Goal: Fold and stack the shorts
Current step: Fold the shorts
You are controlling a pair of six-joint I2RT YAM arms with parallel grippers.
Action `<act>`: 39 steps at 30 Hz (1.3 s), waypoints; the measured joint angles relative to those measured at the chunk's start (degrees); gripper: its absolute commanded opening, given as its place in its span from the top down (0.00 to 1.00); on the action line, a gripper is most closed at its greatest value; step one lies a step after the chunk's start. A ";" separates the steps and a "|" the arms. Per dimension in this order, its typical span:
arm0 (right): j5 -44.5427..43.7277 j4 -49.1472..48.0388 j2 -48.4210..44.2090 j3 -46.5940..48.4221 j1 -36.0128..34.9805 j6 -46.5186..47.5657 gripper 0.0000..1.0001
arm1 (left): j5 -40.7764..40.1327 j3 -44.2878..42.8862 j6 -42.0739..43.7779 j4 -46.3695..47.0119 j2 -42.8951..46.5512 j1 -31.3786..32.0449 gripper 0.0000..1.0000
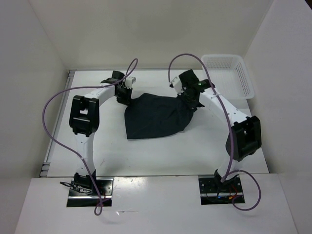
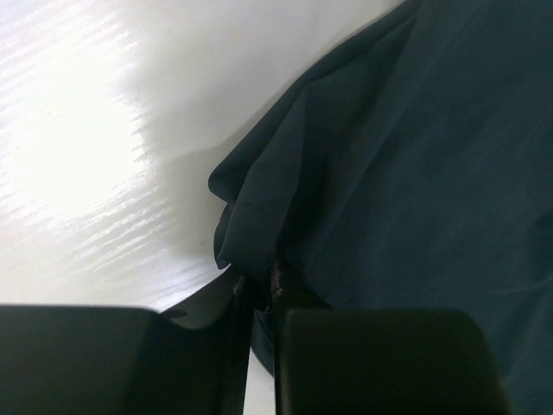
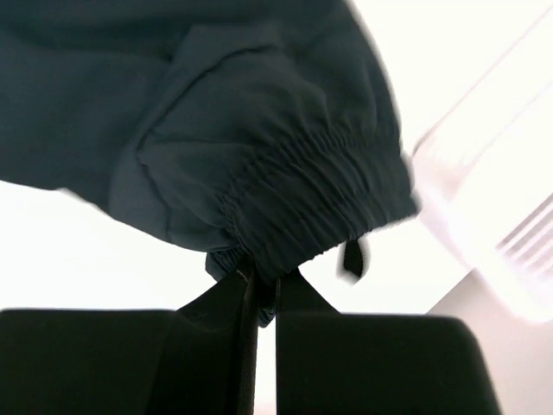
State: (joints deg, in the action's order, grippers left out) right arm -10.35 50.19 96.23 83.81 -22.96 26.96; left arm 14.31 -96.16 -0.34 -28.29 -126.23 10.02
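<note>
From above, the shorts [image 1: 156,119] lie mid-table, nearer the far edge, with their long axis running from the left edge to the right. The left gripper [image 1: 124,99] and right gripper [image 1: 191,103] meet their two far corners. A white basket [image 1: 225,68] sits in the far right corner.

Left wrist: jaws pressed together on a fabric fold.

Right wrist: jaws pinch the gathered waistband [image 3: 311,190], which faces the right edge.

No writing, label, brand or number can be read in any of the views
</note>
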 measured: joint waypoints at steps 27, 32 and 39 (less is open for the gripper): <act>-4.68 7.65 30.18 34.82 -33.20 2.49 0.62 | -0.55 -2.12 -0.11 0.20 -1.42 -2.27 0.76; -5.05 7.54 30.99 37.59 -35.01 0.87 0.45 | -1.62 -2.27 -0.04 0.39 -1.40 -2.62 0.66; -0.83 6.49 30.95 39.34 -35.47 -2.27 0.44 | -3.67 -3.19 0.13 -0.04 -1.40 -6.03 0.48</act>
State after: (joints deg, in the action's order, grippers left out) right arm -11.18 56.69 127.17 123.15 -58.43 24.69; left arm 10.63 -99.35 -0.21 -28.34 -127.63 3.99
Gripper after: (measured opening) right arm 0.561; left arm 0.477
